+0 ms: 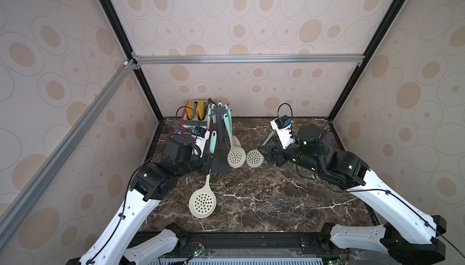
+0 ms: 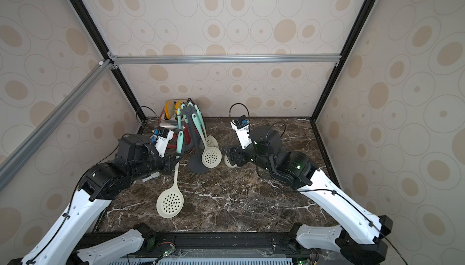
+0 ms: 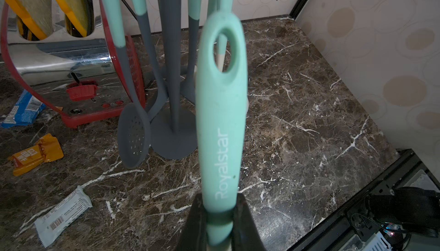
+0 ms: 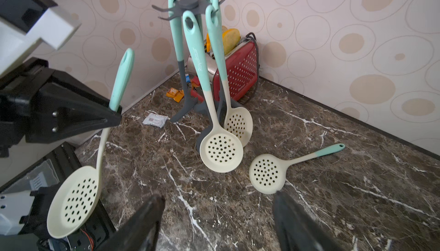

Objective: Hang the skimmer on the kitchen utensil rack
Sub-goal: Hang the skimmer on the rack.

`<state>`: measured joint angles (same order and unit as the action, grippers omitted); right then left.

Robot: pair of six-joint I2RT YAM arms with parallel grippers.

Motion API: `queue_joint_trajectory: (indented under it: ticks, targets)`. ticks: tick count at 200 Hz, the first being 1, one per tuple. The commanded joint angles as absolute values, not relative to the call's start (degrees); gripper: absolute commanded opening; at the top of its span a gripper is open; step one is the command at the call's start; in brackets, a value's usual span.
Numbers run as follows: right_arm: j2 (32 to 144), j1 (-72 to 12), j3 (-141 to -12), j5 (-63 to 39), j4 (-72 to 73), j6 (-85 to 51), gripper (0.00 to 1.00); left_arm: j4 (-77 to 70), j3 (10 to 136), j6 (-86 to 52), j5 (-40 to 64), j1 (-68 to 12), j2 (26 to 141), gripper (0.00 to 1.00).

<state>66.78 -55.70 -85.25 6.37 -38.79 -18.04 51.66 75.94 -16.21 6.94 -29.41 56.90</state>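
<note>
Two risks we see: left pincer is clamped on the skimmer at its teal handle, upright just beside the kitchen utensil rack, so the eyelet could miss a free hook or shove the crowded rack over; right pincer stands wide open, empty.

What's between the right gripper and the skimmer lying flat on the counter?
Nothing. In the right wrist view only bare marble counter shows between the open right gripper and the loose skimmer, whose bowl lies just past one fingertip.
</note>
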Motion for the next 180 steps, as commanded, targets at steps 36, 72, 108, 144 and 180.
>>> queue_joint_trajectory:
  ticks: [36, 72, 108, 144, 180]
  targets:
    - [64.67, -53.29, -85.99, 0.02, -44.11, -14.27, 0.77, 50.32, 83.54, -11.26, 25.31, -17.7, 59.75, 0.0]
    - [65.26, -52.64, -86.66, -1.68, -45.34, -14.04, 0.77, 49.57, 86.88, -10.98, 30.82, -13.87, 62.8, 0.0]
    - [65.22, -52.56, -86.73, -2.12, -45.77, -14.14, 0.76, 49.75, 89.06, -11.48, 32.5, -9.76, 64.82, 0.0]
    - [65.17, -52.56, -86.41, -2.87, -45.54, -14.59, 0.76, 49.47, 89.69, -12.14, 34.99, -7.91, 67.04, 0.0]
    - [65.06, -52.58, -86.06, -2.63, -45.78, -14.59, 0.76, 49.23, 89.66, -11.94, 37.21, -7.96, 68.1, 0.0]
